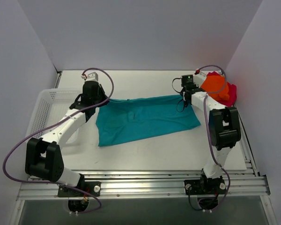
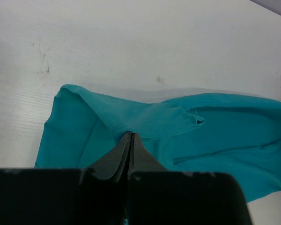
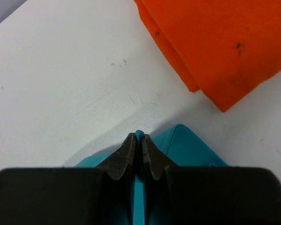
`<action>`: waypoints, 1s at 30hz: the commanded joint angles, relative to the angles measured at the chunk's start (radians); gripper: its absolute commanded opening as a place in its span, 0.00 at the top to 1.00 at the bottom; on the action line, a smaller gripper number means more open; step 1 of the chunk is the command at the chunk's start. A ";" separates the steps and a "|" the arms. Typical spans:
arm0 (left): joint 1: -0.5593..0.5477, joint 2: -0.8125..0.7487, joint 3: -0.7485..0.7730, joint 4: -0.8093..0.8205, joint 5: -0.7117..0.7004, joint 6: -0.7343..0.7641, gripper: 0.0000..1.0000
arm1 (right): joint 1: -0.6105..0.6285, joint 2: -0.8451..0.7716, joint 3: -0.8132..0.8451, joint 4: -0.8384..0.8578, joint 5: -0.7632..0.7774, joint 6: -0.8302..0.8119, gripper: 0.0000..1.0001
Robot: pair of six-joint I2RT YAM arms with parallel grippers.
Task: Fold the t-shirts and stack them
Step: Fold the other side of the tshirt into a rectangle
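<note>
White table [image 1: 145,150] with pale walls round it, pretty plain setup. The teal shirt [image 1: 145,119] is spread flat-ish across the middle, and its far edge runs straight from one hand to the other.

The left hand [image 2: 130,138] is pinched tight on the shirt's far left corner. In the wrist view the fingers are pressed together with teal cloth bunched right at the tips, and the rest of the shirt trails off to the right. The right hand [image 3: 139,138] is doing the same at the far right corner, clamped shut with a sliver of teal poking up between the fingertips.

The orange shirt [image 3: 225,42] lies folded just beyond the right hand, near it but not touching. It sits on the pink shirt [image 1: 232,95] in the far right corner. A white basket [image 1: 46,101] sits at the left edge, beside the left arm.
</note>
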 commanded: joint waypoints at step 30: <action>-0.334 -0.436 -0.425 -0.194 -0.462 -0.358 0.06 | 0.136 -0.263 -0.255 -0.183 0.231 0.166 0.02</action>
